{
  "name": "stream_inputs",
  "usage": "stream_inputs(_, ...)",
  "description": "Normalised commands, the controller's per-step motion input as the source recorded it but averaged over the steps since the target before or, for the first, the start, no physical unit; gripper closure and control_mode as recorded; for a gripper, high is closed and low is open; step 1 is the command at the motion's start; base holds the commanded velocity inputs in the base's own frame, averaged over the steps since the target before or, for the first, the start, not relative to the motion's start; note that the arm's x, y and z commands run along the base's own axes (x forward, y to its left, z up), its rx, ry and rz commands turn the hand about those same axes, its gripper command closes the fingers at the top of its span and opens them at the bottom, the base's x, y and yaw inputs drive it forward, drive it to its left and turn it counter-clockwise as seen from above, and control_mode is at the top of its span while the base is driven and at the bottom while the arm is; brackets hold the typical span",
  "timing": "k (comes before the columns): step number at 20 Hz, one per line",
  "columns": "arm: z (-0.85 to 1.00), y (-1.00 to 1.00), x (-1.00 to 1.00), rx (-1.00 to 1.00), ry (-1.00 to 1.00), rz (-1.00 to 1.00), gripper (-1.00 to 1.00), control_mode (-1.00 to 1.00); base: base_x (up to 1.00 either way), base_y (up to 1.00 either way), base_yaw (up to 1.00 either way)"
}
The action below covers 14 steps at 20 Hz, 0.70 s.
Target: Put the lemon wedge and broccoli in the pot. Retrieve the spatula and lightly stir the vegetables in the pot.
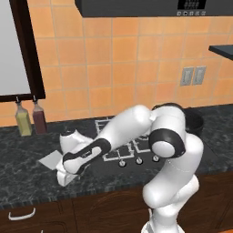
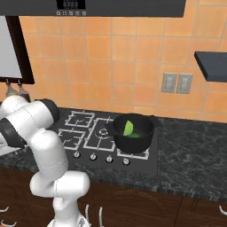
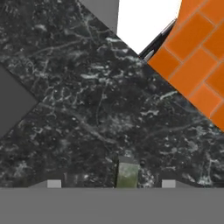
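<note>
Reaching down over the tabletop [image 1: 27,177] left of the stove, claw [image 1: 68,175] low above the spatula's pale blade [image 1: 51,159]. Hand view: something small and grey-green between the finger tips [image 3: 54,183], likely the handle end, hard to tell. Jaws look apart; open or already pinching, can't tell, no firm hold visible. Pot [image 2: 132,133] on the stove's front right burner, lemon wedge [image 2: 127,127] inside against the wall, broccoli [image 2: 138,133] dimly green beside it. Judging: loading done, spatula pickup in hand, carry and stir left.
</note>
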Motion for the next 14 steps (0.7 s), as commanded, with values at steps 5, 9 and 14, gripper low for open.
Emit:
stream_inputs(5,-0.07,-0.15,0.0,-0.03,0.05,0.05,1.0,-1.0,0.0,0.0,0.0)
stream_inputs(9,0.41,-0.56,-0.38,-0.02,-0.1,0.25,1.0,-1.0,0.0,0.0,0.0)
stream_inputs(14,0.93,-0.81,-0.39,-0.26,-0.16,0.45,1.0,-1.0,0.0,0.0,0.0)
